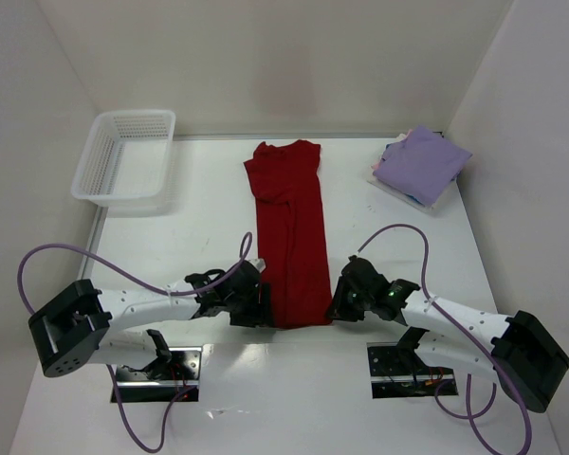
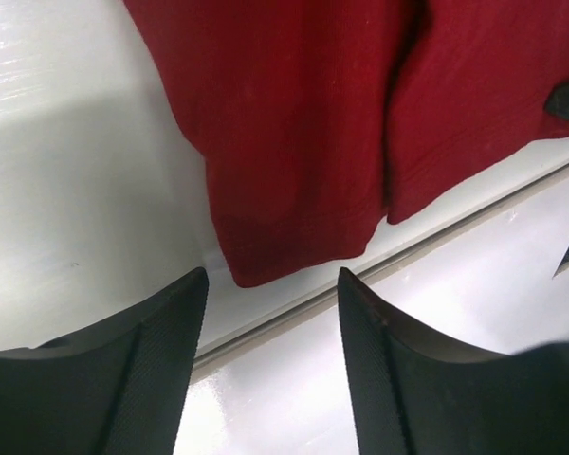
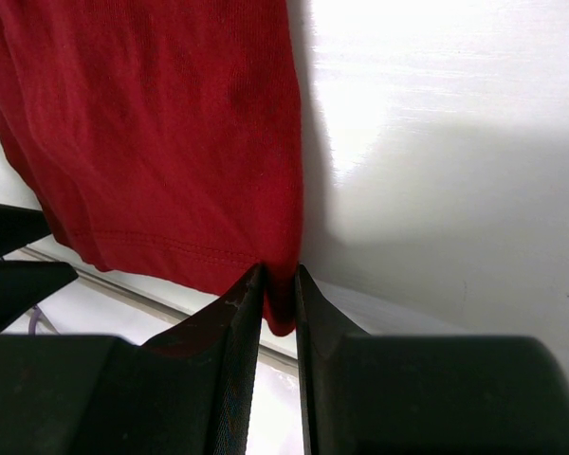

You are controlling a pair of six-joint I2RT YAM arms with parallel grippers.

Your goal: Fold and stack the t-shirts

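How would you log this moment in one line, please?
dark red t-shirt: flat, folded narrow | left tool: open at hem corner | right tool: shut on hem corner | folded stack: far right

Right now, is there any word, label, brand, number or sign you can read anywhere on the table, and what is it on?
There is nothing to read.
The red shirt is plain in all three views, with no print or tag showing.
The white basket and the folded pile of shirts show no lettering either.
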